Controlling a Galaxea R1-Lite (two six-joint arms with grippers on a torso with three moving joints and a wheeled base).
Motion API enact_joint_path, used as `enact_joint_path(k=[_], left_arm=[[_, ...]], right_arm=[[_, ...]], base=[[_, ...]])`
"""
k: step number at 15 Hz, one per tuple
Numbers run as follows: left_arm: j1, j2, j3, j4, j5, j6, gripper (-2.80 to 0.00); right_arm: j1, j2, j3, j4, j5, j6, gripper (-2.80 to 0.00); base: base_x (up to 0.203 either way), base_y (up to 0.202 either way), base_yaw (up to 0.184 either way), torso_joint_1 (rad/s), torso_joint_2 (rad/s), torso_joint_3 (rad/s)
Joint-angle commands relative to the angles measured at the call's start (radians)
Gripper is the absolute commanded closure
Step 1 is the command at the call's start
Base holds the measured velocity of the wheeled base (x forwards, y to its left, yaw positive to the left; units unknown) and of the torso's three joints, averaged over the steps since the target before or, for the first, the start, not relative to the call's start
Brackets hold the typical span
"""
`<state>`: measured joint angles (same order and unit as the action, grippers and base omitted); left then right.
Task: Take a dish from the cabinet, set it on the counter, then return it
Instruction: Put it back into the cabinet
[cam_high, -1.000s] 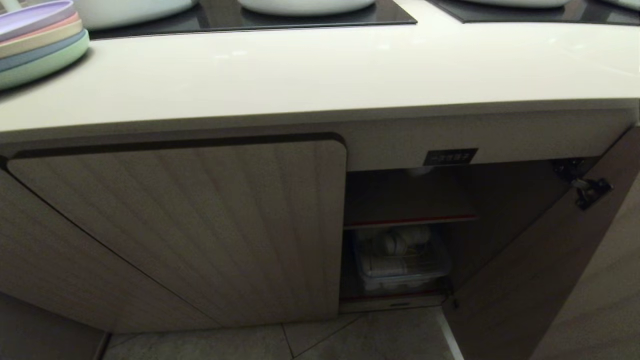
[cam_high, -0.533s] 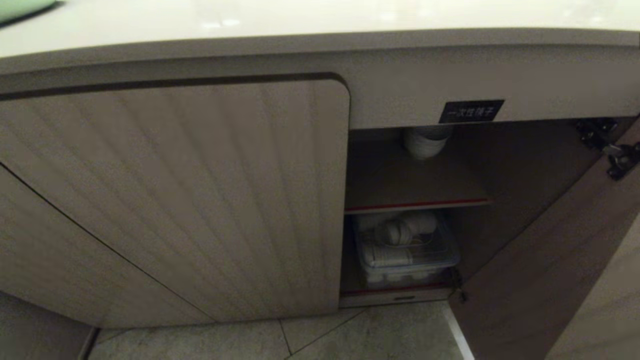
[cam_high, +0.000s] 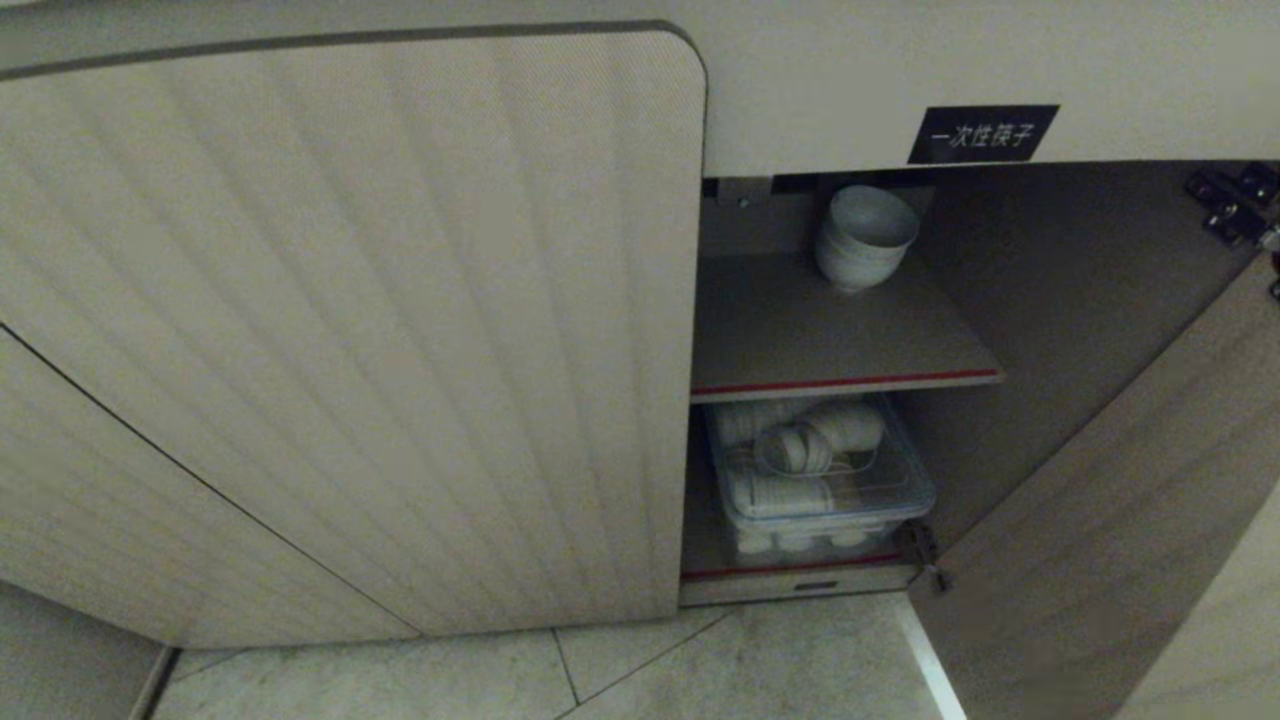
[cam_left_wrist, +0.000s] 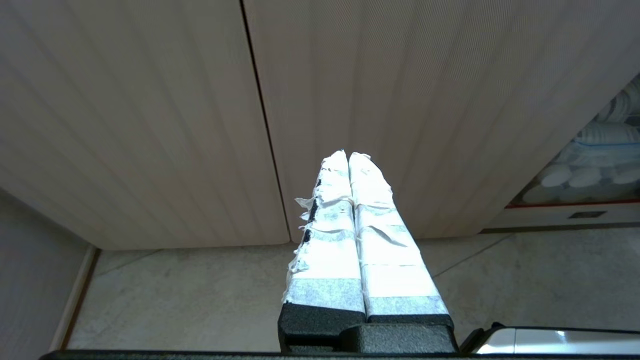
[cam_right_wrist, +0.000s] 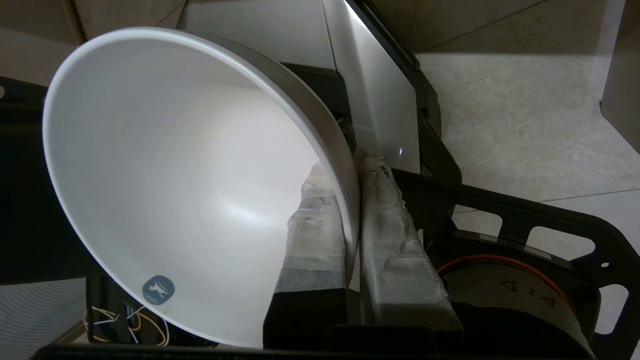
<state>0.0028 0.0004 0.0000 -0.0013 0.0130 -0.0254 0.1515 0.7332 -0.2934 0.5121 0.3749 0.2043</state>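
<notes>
The right hand (cam_right_wrist: 350, 165) is clamped on the rim of the white bowl (cam_right_wrist: 165, 170), one taped finger inside and one outside, holding it tilted above the tiled floor (cam_right_wrist: 525, 115). The cabinet (cam_high: 350, 330) stands with its right door (cam_high: 1100, 520) swung open. On its red-edged shelf (cam_high: 830, 335) sits a stack of white bowls (cam_high: 862, 240), just below the black label (cam_high: 982, 134); under the shelf is a clear bin of dishes (cam_high: 825, 480). The left hand (cam_left_wrist: 348, 157), fingers pressed together and empty, points at the closed door.
</notes>
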Motion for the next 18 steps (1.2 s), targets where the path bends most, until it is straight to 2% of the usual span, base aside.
enact_joint_path(k=[1, 7, 10, 15, 18], left_arm=[[0.000, 0.000, 0.000, 0.000, 0.001, -0.001, 0.00], [0.000, 0.000, 0.000, 0.000, 0.001, -0.001, 0.00], [0.000, 0.000, 0.000, 0.000, 0.001, -0.001, 0.00], [0.000, 0.000, 0.000, 0.000, 0.001, -0.001, 0.00], [0.000, 0.000, 0.000, 0.000, 0.001, -0.001, 0.00]], right_arm=[[0.000, 0.000, 0.001, 0.005, 0.002, 0.001, 0.00], [0.003, 0.012, -0.007, -0.011, 0.002, -0.003, 0.00], [0.022, 0.032, -0.007, -0.015, 0.002, -0.032, 0.00], [0.030, 0.073, -0.007, -0.074, 0.008, -0.042, 0.00], [0.071, 0.129, -0.009, -0.135, 0.006, -0.041, 0.00]], base=[[0.000, 0.000, 0.000, -0.002, 0.02, 0.027], [0.000, 0.000, 0.000, 0.000, 0.00, 0.000], [0.000, 0.000, 0.000, 0.000, 0.00, 0.000], [0.000, 0.000, 0.000, 0.000, 0.00, 0.000], [0.000, 0.000, 0.000, 0.000, 0.00, 0.000]])
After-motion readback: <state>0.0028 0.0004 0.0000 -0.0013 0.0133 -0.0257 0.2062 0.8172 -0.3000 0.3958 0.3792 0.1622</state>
